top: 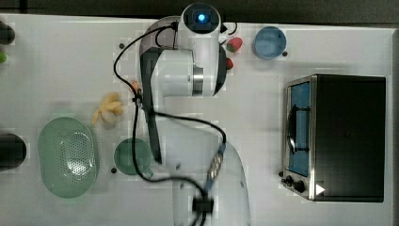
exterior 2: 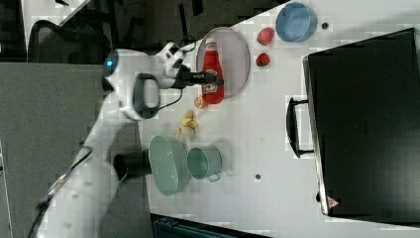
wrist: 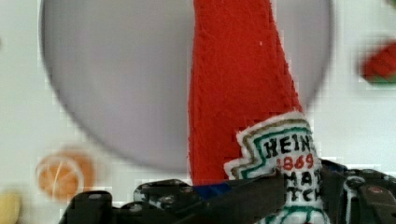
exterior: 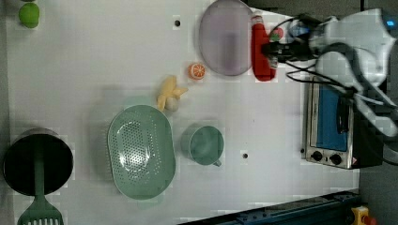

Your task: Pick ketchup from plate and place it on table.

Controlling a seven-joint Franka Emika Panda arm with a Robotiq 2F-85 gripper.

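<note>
White worktop (exterior: 94, 61) with a few small dark holes; dark floor past its edges, and a black chair in the right view's top left corner. You've got a toaster oven (exterior: 328, 124), green perforated basket (exterior: 141, 151), green cup (exterior: 205, 145), orange slice (exterior: 197, 71), blue bowl (exterior 2: 295, 22) and two strawberries (exterior 2: 265, 35) spread around.

The ketchup (exterior: 261, 49) lies with its long axis running up-down in the left view, whitish cap toward the left view's top, label end toward the bottom. It sits at the right edge of the plate (exterior: 225, 37) in the left view; in the right view it overlaps the plate (exterior 2: 237, 54), lower end past the rim.

Your gripper (exterior 2: 212, 78) comes in crosswise to the bottle. The fingers (wrist: 243, 196) are partway closed, clamped on the label section of the ketchup.
</note>
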